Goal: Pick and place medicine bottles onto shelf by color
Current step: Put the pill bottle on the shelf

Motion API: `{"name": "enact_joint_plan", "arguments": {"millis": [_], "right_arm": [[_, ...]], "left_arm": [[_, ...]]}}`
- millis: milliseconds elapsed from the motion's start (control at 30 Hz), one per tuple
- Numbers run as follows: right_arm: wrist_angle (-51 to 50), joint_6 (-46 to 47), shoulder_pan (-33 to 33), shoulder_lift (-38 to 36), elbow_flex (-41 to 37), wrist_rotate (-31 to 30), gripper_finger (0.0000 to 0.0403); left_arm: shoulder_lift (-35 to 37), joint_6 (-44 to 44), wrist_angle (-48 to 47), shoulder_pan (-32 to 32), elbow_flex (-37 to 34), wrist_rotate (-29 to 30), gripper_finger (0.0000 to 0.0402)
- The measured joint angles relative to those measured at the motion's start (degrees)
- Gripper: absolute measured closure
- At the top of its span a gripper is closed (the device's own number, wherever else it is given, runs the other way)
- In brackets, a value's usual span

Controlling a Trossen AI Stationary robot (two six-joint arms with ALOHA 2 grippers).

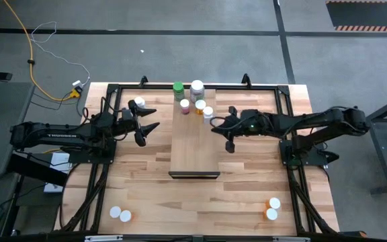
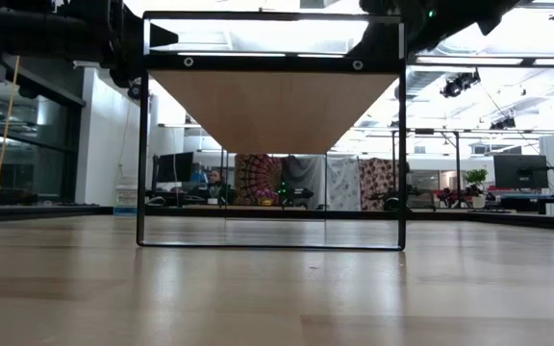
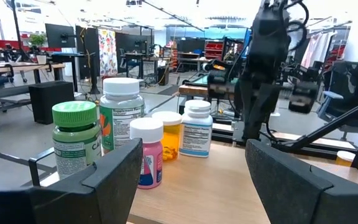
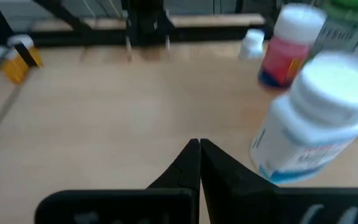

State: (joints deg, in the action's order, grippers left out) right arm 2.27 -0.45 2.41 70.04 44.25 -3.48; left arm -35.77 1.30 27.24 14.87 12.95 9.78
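Note:
The pale wood shelf (image 1: 193, 144) lies mid-table, raised on a black frame. At its far end, standing on their bases, are a green-capped bottle (image 1: 178, 87), a large white-capped bottle (image 1: 197, 86), a pink one (image 1: 185, 104), an orange one (image 1: 200, 105) and a white one (image 1: 208, 112). My right gripper (image 4: 199, 155) is shut above the shelf's right side. The white bottle (image 4: 309, 118) stands just beside its fingers, apart from them. My left gripper (image 3: 194, 180) is open at the shelf's left edge, level, facing the bottle group (image 3: 146, 152), with nothing between its fingers.
Two bottles (image 1: 120, 214) stand at the table's near left and two (image 1: 273, 208) at its near right. Another white-capped bottle (image 1: 138, 102) sits by my left arm. The black frame (image 2: 269, 245) runs around the shelf. The shelf's near half is bare wood.

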Motion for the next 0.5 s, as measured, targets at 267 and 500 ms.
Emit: {"name": "enact_joint_plan", "arguments": {"millis": [267,500], "right_arm": [[1.79,-0.98,-1.83,-1.16,-0.07,-2.07,0.0403],[1.83,-2.48,-1.69,-1.14,-0.07,-5.08,0.0403]], "left_arm": [[0.0,0.0,0.0,-0.02,0.0,0.03,0.0126],[0.0,-0.01,-0.06,0.0,0.0,0.33,0.0126]]}}
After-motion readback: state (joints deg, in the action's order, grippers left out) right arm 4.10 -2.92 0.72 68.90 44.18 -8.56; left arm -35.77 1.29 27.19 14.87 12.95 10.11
